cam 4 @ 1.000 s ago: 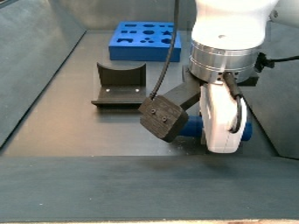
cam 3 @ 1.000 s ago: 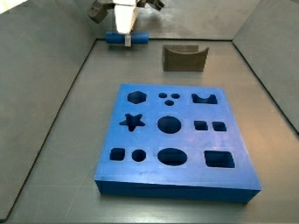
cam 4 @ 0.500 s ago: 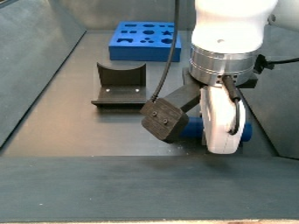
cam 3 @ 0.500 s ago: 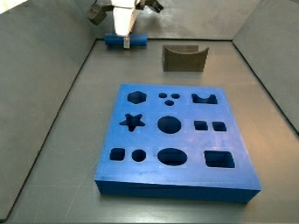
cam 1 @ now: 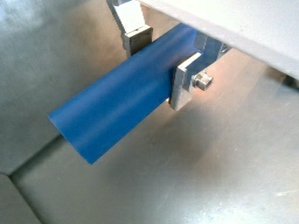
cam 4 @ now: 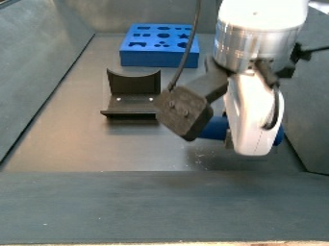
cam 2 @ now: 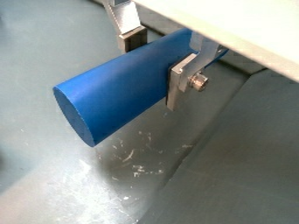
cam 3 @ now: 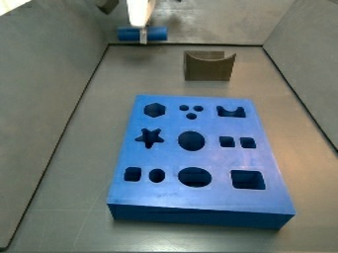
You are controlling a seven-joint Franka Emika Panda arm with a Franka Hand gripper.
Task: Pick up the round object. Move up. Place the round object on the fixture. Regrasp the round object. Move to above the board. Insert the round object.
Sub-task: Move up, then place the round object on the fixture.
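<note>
From where I stand, the gripper (cam 3: 136, 22) hangs off in the far corner of the floor, well beyond the board (cam 3: 199, 158) and to the left of the fixture (cam 3: 207, 65), and it has the round object (cam 3: 144, 35) pinched crosswise between its fingers. In both wrist views the silver finger plates press flat against the blue cylinder's sides, one finger (cam 1: 187, 80) showing plainly with its screw, and the peg (cam 1: 122, 101) pokes out well past them, its round end face showing only in the second (cam 2: 77, 118). It looks lifted clear of the grey floor, so I judge the pick is done and the arm is in the move-up stage. Everything after that is left: the fixture's notch sits empty, there is no regrasp yet, and every hole in the board is open. To the right of the gripper, the fixture is a small olive-brown block, matte, with a smooth curved U scooped from its top; in a side view it shows dark and sits between the arm and the board (cam 4: 133, 93). Nearer than the fixture lies the board, a thick flat slab of the same saturated blue as the peg, cut with a hexagon, star, circles, squares, an oval and a rectangle. The floor (cam 2: 140, 166) is dull grey metal, faintly scratched beneath the peg.
</note>
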